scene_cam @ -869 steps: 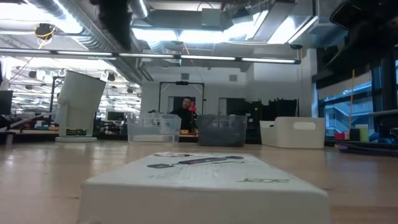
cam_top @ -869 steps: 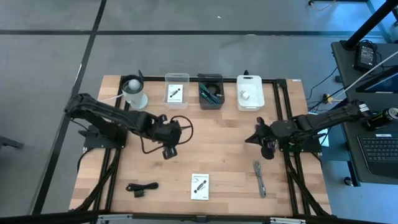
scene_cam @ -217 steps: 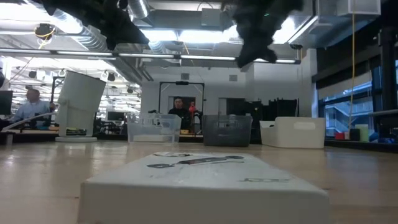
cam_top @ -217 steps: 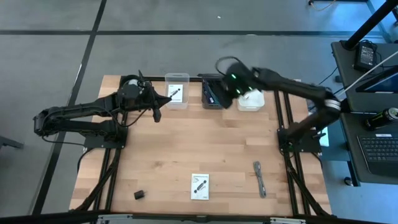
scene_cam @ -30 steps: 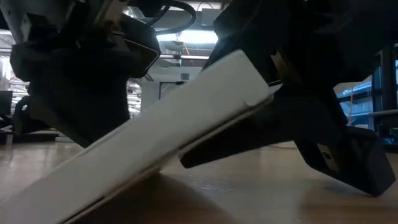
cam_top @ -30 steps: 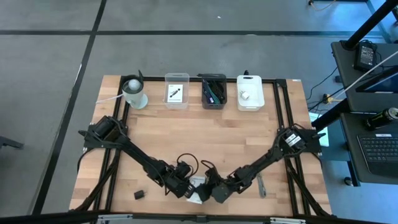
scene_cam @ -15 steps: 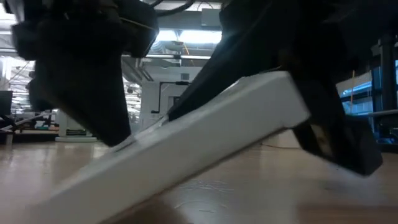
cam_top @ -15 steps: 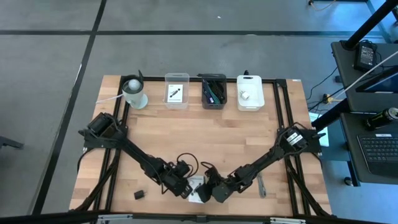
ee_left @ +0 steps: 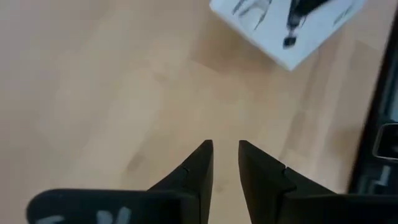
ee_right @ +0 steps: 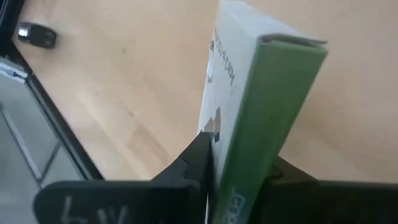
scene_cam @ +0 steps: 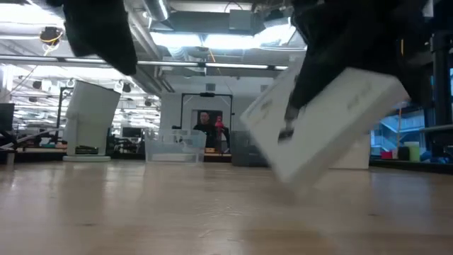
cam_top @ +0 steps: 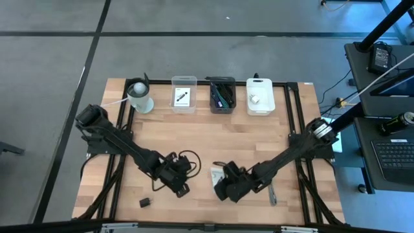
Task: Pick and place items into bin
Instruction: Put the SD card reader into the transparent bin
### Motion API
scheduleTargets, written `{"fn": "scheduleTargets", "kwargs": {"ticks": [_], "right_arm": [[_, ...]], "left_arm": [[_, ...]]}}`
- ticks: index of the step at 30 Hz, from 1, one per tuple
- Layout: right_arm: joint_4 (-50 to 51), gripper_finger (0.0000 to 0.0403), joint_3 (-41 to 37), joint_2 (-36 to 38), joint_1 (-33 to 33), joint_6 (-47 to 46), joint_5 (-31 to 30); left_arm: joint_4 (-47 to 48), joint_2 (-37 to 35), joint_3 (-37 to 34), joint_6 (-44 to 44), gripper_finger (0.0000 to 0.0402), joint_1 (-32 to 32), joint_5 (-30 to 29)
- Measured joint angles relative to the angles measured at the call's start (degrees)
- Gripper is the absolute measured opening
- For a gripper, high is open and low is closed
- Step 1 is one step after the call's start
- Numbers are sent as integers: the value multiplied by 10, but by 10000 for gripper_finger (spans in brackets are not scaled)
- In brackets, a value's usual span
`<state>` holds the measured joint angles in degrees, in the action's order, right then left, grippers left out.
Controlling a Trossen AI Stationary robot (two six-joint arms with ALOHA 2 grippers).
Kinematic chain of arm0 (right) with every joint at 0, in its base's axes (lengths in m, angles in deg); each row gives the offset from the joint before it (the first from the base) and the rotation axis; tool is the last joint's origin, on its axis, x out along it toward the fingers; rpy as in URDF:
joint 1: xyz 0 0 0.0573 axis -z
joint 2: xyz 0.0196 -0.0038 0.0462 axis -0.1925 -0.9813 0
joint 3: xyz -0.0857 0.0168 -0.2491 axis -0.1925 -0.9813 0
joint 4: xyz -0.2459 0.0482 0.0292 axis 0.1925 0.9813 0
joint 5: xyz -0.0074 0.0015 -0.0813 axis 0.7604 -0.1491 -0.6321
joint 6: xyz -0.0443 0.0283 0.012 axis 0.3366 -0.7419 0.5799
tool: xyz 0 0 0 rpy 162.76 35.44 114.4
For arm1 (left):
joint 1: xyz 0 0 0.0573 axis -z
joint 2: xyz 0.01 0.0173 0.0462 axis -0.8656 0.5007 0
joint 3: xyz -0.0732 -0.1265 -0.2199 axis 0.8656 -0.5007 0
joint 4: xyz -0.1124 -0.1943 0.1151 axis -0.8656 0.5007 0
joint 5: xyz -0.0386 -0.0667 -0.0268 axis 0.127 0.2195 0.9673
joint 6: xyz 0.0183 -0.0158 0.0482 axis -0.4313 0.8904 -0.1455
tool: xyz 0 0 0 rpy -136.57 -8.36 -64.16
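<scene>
Pinching the white box [ee_right: 249,106] by its narrow edge, the right gripper [cam_top: 226,184] holds it tilted off the table at lower centre; honestly it could swivel or slip out on the way to the bins [cam_top: 184,94] at the top. Left gripper [ee_left: 225,163], slightly spread and empty, hangs just beside.

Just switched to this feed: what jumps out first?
The right gripper, near the table's front middle, holds a white box with a green edge, lifted off the wood and tilted. The left gripper hangs empty beside it, slightly open. Three bins line the far edge.
</scene>
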<state>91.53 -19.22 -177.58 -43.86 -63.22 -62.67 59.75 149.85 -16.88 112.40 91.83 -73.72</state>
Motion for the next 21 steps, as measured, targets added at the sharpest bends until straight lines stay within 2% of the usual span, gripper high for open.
{"fn": "scheduleTargets", "kwargs": {"ticks": [7,12,15,21], "right_arm": [[120,52,0,98,60,100,-2],[168,52,1,168,133,227,-2],[165,52,1,204,189,311,1],[153,51,1,246,311,472,53]], "left_arm": [[79,-79,0,-53,53,-4,-88],[101,-122,0,-113,60,-51,-122],[89,-136,-6,-173,69,-111,-109],[23,-141,-27,-283,81,-266,1]]}}
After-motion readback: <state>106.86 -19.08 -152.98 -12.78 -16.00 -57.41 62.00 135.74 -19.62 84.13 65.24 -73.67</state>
